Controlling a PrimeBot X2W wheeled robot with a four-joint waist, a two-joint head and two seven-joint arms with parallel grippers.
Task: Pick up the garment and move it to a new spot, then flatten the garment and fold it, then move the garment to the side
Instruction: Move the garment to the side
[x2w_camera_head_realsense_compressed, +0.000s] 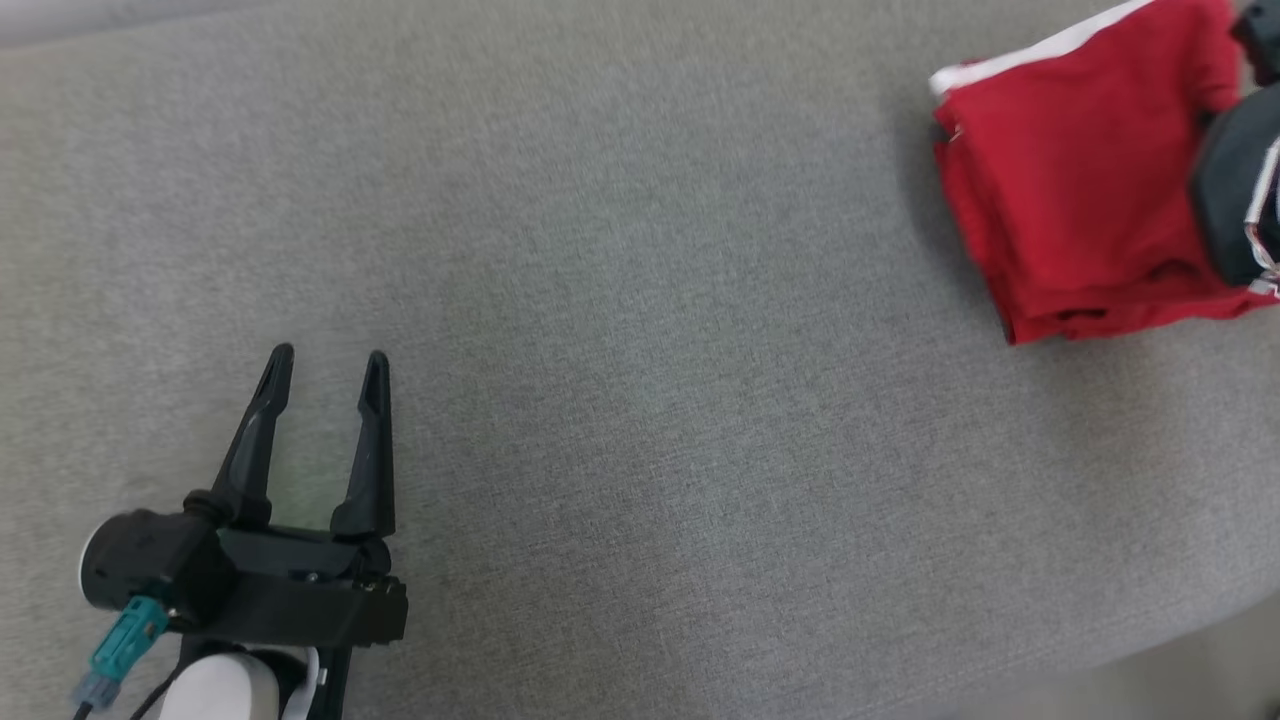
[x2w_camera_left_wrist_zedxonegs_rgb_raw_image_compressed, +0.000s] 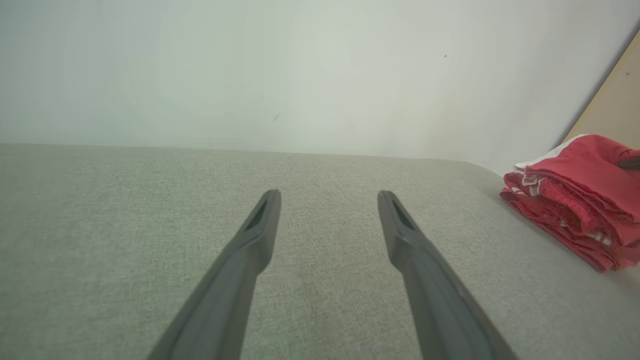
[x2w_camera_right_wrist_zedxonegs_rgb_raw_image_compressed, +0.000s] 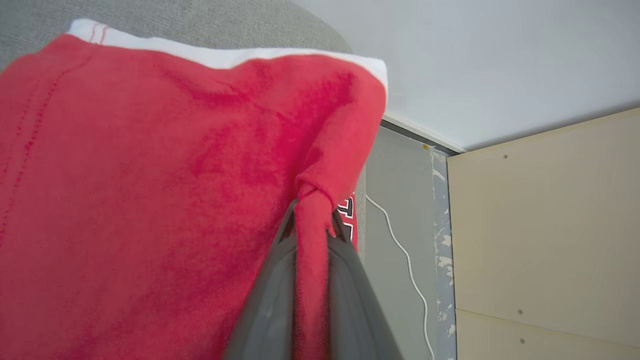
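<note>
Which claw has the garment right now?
The right claw: it is shut on a pinched fold of the red garment. The left claw stands open, well apart from it, over the grey surface.

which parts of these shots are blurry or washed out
Head view: red garment soft toward the right edge, faint shadow on its left. Left wrist view: flat light, pale wall washed out. Right wrist view: jaws near the lens blurred, the garment pinched between them sharper.

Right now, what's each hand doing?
Left hand: open, holding nothing.
Right hand: closed on a pinch of the red garment.
</note>
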